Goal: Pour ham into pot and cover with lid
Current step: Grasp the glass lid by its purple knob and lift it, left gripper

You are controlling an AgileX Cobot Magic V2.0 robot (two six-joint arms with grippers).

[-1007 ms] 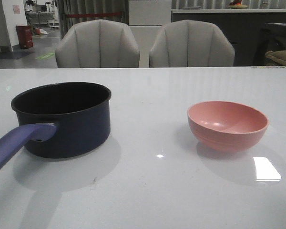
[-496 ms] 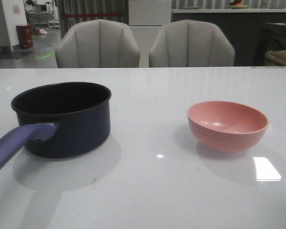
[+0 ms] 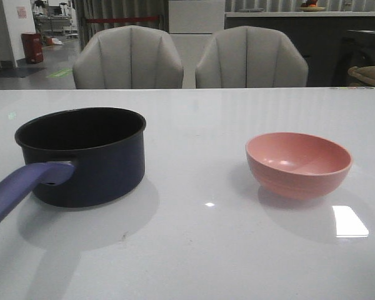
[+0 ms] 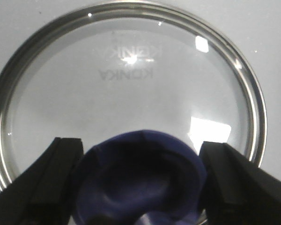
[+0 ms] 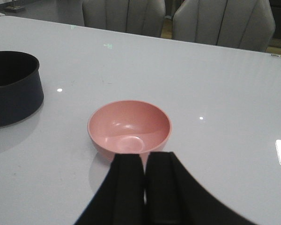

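The dark navy pot stands at the table's left, its purplish-blue handle pointing towards me; its inside is dark and no ham shows anywhere. The pot also shows in the right wrist view. The glass lid lies flat on the white table and shows in the left wrist view, with just a sliver of its rim at the left edge of the front view. My left gripper has its fingers pressed against both sides of the lid's blue knob. My right gripper is shut and empty, just on the near side of the pink bowl. Neither gripper shows in the front view.
The pink bowl stands empty at the table's right. Two grey chairs stand behind the table's far edge. White tabletop lies between pot and bowl.
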